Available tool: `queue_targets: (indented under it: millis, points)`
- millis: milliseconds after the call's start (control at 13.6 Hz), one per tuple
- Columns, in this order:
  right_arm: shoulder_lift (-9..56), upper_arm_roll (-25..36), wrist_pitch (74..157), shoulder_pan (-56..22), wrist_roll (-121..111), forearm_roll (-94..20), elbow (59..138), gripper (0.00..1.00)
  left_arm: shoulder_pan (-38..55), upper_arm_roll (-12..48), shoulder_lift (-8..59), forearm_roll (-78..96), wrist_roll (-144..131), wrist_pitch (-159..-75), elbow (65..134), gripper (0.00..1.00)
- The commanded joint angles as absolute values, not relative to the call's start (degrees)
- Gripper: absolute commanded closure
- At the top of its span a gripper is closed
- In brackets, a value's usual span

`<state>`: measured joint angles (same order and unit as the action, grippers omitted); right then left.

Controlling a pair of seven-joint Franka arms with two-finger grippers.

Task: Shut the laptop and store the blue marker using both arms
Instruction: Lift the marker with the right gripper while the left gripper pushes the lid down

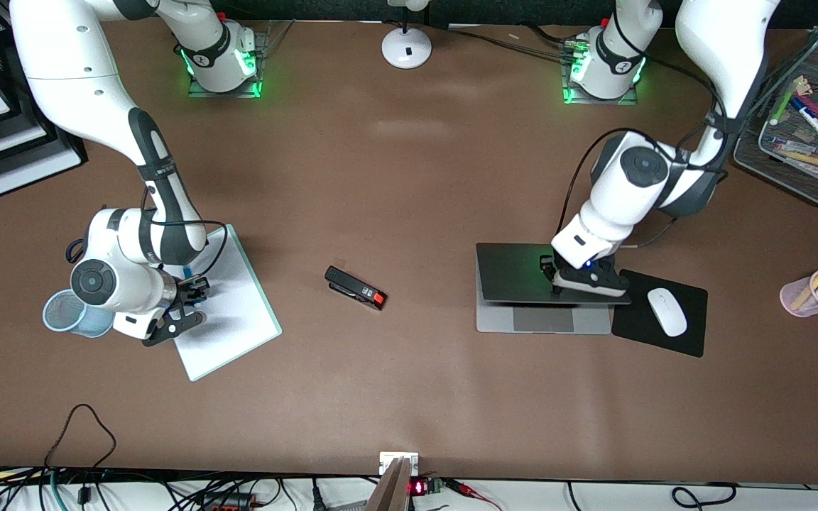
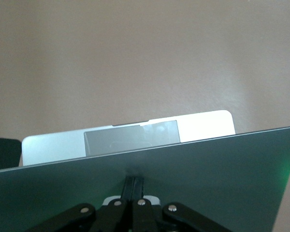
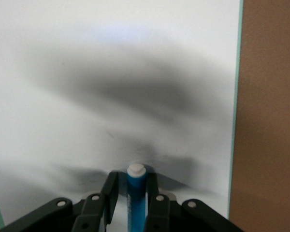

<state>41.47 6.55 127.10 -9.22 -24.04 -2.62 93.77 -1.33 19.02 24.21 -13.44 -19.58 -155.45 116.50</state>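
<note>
The silver-grey laptop's base (image 1: 553, 321) lies toward the left arm's end of the table, with its dark lid (image 1: 515, 273) tilted partly down over the keys. My left gripper (image 1: 548, 270) is shut, and its fingertips (image 2: 135, 180) rest on the lid (image 2: 208, 169). The trackpad (image 2: 130, 139) shows past the lid's edge. The blue marker (image 3: 136, 203) with its white end lies on a whiteboard (image 1: 238, 312) toward the right arm's end. My right gripper (image 1: 196, 289) is open and straddles the marker (image 1: 187, 272), with a gap at one finger (image 3: 111, 191).
A light-blue mesh cup (image 1: 64, 312) stands beside the right gripper. A black stapler (image 1: 356, 287) lies mid-table. A black mouse pad (image 1: 664, 344) with a white mouse (image 1: 667, 311) lies beside the laptop. A pink pen cup (image 1: 810, 297) and a mesh tray (image 1: 750, 152) of markers stand at the left arm's end.
</note>
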Motion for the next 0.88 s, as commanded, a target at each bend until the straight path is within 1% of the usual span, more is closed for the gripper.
queue_targets:
  millis: [0, 147, 220, 366, 513, 586, 806]
  points:
    - [41.31, 6.50, 127.44, -8.96, -25.49, -3.60, 93.78, 0.77, -1.49, 18.55, 29.95, -15.03, -19.16, -155.74, 110.84, 1.00]
    - [41.57, 6.50, 127.44, -8.96, -25.49, -3.52, 93.78, 0.83, -1.32, 18.46, 32.86, -15.03, -19.16, -156.09, 108.90, 1.00]
    - [41.57, 6.50, 127.44, -9.05, -25.49, -3.60, 93.78, 0.88, -1.49, 18.37, 34.09, -15.12, -19.07, -156.44, 108.37, 1.00]
    - [41.22, 6.50, 127.35, -9.14, -25.40, -3.69, 93.17, 0.93, -1.23, 18.37, 37.17, -15.47, -19.07, -156.97, 106.10, 1.00]
    - [40.70, 6.50, 126.92, -9.23, -25.49, -3.78, 91.41, 0.94, -0.79, 18.37, 39.97, -15.47, -19.07, -157.23, 103.73, 1.00]
    - [39.39, 6.42, 126.91, -9.14, -25.84, -3.69, 91.23, 0.95, -0.62, 18.37, 41.47, -15.47, -19.07, -157.32, 103.01, 1.00]
    - [35.79, 6.42, 126.83, -9.32, -31.09, -3.87, 90.97, 0.97, -0.61, 18.37, 42.80, -15.82, -18.99, -157.32, 102.57, 1.00]
